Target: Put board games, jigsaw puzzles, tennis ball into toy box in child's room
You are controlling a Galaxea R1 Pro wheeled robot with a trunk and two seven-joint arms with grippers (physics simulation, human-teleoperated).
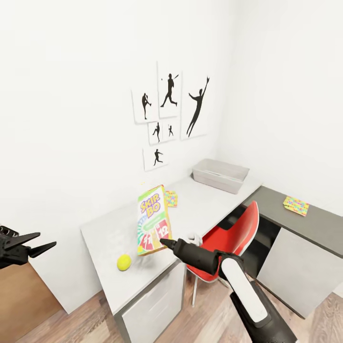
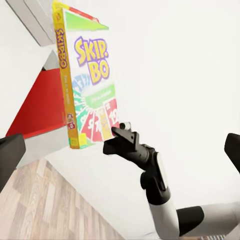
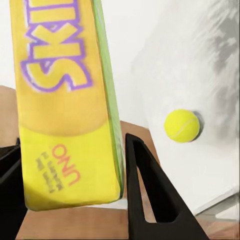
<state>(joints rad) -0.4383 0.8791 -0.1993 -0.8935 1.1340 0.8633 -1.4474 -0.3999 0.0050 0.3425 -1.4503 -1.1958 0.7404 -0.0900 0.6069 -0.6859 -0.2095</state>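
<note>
The right jaws (image 1: 164,244) pinch the SKIP-BO box (image 1: 153,220) at its lower edge and hold it upright above the near end of the desk (image 1: 209,202), its printed face turned toward the head camera. In the right wrist view the box's yellow spine (image 3: 65,110) sits between the two dark fingers (image 3: 150,195), one on each flat side, so the jaws are closed on its thickness; the left wrist view shows the same grip (image 2: 120,131) from the side, with the box (image 2: 87,75) standing clear above the right arm's black wrist. The left jaws (image 1: 38,242) hang spread apart at the left edge of the head view, well off from the desk, with nothing between them. Just below and to the left of the held box, the tennis ball (image 1: 124,262) rests on the desk near its front edge. Behind the box, one jigsaw puzzle (image 1: 171,198) lies flat on the desk, partly hidden by the box. A red chair (image 1: 233,238) is tucked in at the inner corner. Farther back, the toy box (image 1: 220,175) sits at the far end of the desk against the wall. The second jigsaw puzzle (image 1: 296,206) lies on the dark cabinet top (image 1: 286,216) to the right. Black baseball prints (image 1: 169,112) hang on the wall above.
</note>
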